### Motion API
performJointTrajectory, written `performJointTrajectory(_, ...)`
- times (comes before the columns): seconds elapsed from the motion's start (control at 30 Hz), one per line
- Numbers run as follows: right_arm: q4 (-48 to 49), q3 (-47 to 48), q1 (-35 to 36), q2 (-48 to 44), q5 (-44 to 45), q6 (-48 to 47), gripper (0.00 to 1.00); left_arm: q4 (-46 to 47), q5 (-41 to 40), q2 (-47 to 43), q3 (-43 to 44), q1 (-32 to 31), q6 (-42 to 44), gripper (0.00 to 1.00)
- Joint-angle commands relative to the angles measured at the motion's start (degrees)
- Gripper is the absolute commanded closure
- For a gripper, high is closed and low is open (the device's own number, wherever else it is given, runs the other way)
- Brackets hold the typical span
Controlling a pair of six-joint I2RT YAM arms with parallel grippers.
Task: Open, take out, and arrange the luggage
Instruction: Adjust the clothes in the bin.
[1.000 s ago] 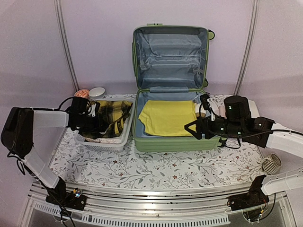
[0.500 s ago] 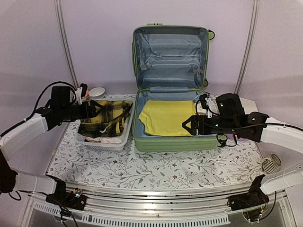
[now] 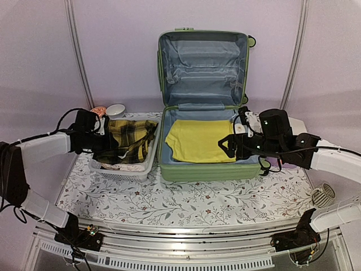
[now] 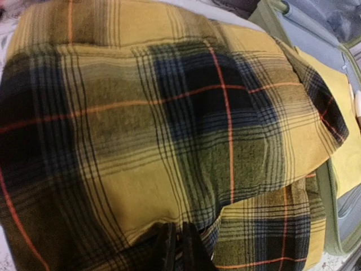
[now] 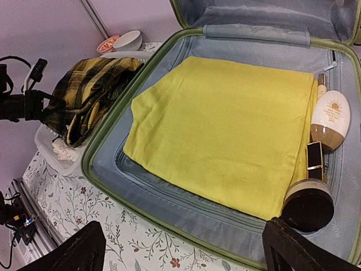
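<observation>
2 states: left end effector (image 4: 177, 251) pinches plaid cloth (image 4: 169, 113) in the basket (image 3: 121, 172); right end effector (image 3: 227, 147) spread wide over open luggage (image 3: 203, 68).

No legible writing anywhere. White-and-tan bottle (image 5: 330, 118) in the suitcase (image 5: 113, 161): small orange sun emblem, fine print beneath it, too small to read.

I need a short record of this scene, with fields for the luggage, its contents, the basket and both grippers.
luggage: open, lid standing upright
inside: folded yellow cloth; white bottle and black jar along its right side
basket: left of the luggage, holds plaid cloth
left gripper: closed on the plaid cloth, as it seems
right gripper: wide open, holds nothing, over the right part of the luggage
</observation>
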Motion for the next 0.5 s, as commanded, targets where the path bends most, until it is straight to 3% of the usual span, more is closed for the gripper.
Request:
performJointTrajectory(0.0,2.8,-0.51,-0.37,-0.63,0.99,-0.15,0.01,0.59,-2.47,-1.27,4.15,0.28,0.05,0.96)
performJointTrajectory(0.03,2.87,-0.64,-0.37,-0.58,0.96,-0.16,0.01,0.93,-2.68,-2.34,4.41,0.18,0.2,1.0)
performJointTrajectory(0.2,2.86,-0.51,-0.36,-0.14,2.16,-0.77,0.01,3.21,-6.17,-3.56,6.47,1.71,0.89,1.0)
performJointTrajectory(0.47,3.77,0.64,-0.3,1.37,1.35,0.64,0.01,5.97,-4.28,10.17,12.82,5.68,-0.32,1.0)
